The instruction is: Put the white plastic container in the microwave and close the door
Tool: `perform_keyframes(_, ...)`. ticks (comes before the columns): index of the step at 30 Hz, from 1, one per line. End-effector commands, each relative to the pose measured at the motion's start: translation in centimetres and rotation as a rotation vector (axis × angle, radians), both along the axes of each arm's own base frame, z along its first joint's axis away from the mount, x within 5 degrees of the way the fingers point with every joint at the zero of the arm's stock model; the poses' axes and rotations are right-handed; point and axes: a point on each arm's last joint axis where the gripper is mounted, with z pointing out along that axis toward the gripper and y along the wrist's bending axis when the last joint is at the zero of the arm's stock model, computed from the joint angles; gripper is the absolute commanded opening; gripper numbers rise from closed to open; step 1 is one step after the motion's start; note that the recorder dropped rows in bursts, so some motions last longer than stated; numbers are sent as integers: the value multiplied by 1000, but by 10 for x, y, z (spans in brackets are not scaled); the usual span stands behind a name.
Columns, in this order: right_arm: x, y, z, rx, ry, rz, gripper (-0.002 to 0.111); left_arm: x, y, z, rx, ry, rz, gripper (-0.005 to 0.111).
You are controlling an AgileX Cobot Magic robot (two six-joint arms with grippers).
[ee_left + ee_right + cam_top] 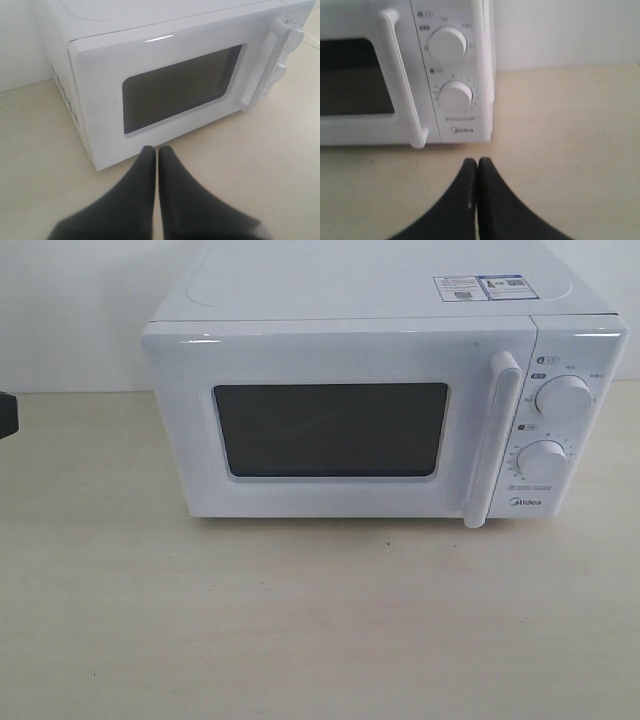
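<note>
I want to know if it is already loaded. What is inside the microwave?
The microwave has its door shut. Its dark window shows nothing, so the inside is hidden.

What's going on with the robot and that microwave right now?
Left gripper shut, empty; right gripper the same. Microwave door closed. White container not in view. Nothing seen blocking the door.

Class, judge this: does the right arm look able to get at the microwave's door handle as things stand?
Probably yes: only bare table lies between the right gripper and the handle, though its shut jaws must open first.
</note>
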Motion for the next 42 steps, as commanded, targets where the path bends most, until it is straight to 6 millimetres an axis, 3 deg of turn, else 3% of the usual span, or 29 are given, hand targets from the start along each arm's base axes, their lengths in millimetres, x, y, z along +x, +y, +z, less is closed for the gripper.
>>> perform_keyframes(1,-1,0,-7,-9,53,-4,0,0,1,0,-12,-12,13,4)
perform_keyframes(22,-2,3,-7,-69,59,70,0,0,1,0,-12,-12,13,4)
perform_keyframes(42,-2,0,-7,-54,61,7,0,0,1,0,-12,-12,13,4)
